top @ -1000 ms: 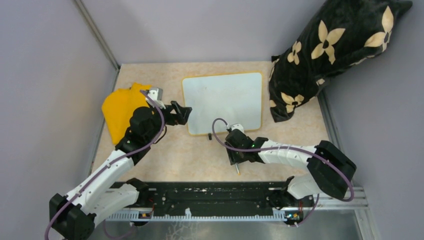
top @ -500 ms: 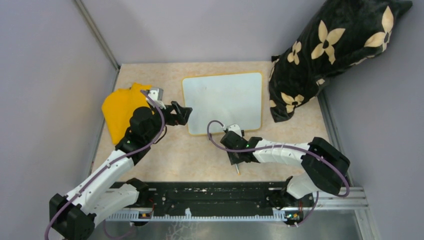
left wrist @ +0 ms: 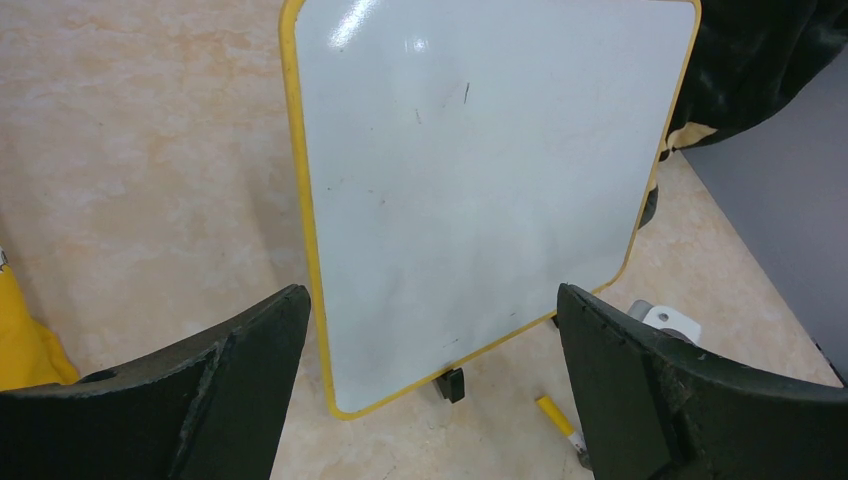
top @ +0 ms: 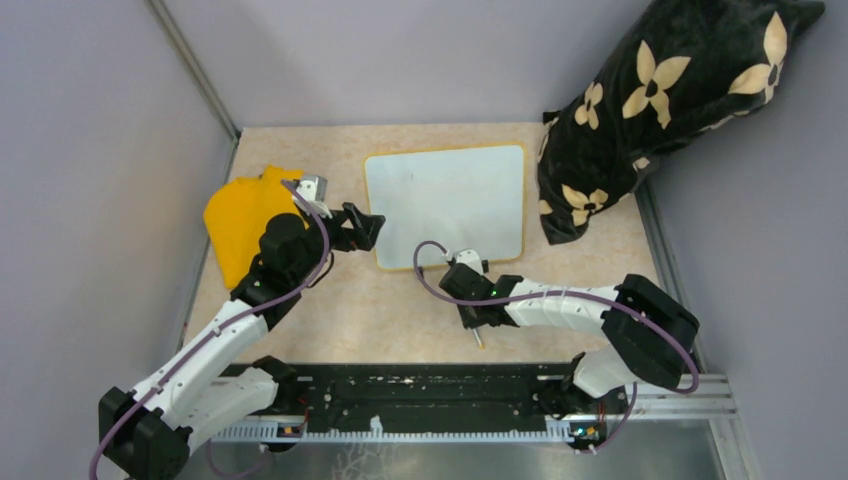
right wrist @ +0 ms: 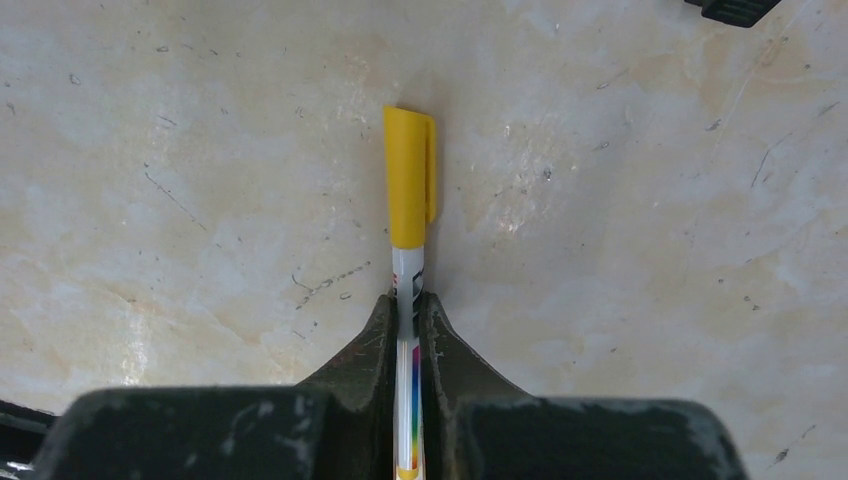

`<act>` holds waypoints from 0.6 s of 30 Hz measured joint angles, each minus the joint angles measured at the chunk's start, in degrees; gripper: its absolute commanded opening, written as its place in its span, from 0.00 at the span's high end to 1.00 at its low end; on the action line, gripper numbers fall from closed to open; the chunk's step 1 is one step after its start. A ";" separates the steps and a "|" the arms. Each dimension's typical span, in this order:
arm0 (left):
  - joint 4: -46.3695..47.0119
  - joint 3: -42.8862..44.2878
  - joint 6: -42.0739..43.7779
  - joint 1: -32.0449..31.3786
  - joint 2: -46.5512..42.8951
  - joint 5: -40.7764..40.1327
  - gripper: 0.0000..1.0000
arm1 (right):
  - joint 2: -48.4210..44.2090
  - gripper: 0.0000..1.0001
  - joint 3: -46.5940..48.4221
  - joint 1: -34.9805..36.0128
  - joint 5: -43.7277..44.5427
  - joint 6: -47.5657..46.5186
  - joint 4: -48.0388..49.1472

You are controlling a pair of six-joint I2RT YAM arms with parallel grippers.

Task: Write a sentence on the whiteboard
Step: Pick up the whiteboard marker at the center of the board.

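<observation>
The whiteboard (top: 445, 205) lies flat at the back middle of the table, white with a thin yellow frame. No sentence shows on the whiteboard (left wrist: 470, 180), only a few faint dark specks. My left gripper (top: 365, 228) hovers open at the board's near left corner, and in its wrist view the left gripper (left wrist: 430, 295) has wide-spread fingers that frame the board's lower edge. My right gripper (top: 476, 318) points down at the table in front of the board. In the right wrist view the right gripper (right wrist: 408, 300) is shut on a white marker (right wrist: 410, 190) with a yellow cap, which lies on the tabletop.
A yellow cloth (top: 235, 225) lies left of the left gripper. A black pillow with cream flowers (top: 660, 110) leans at the back right, near the board's right edge. A small black foot (left wrist: 452, 383) sticks out under the board's near edge. Grey walls enclose the table.
The right gripper's jaws have closed onto the marker, and that arm has shifted slightly left. The left arm has not moved.
</observation>
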 measured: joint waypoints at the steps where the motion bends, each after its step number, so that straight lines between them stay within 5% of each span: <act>1: 0.00 0.00 0.00 0.00 0.00 0.04 0.01 | -0.02 1.00 -0.02 0.00 0.04 0.17 0.00; 8: 0.02 0.00 0.04 0.00 -0.02 1.11 0.01 | -3.98 1.00 -2.73 0.00 -0.42 0.50 0.83; 18: 4.66 -0.04 -0.24 0.00 0.26 15.21 0.01 | -33.40 1.00 -6.14 0.00 -3.17 -5.73 9.03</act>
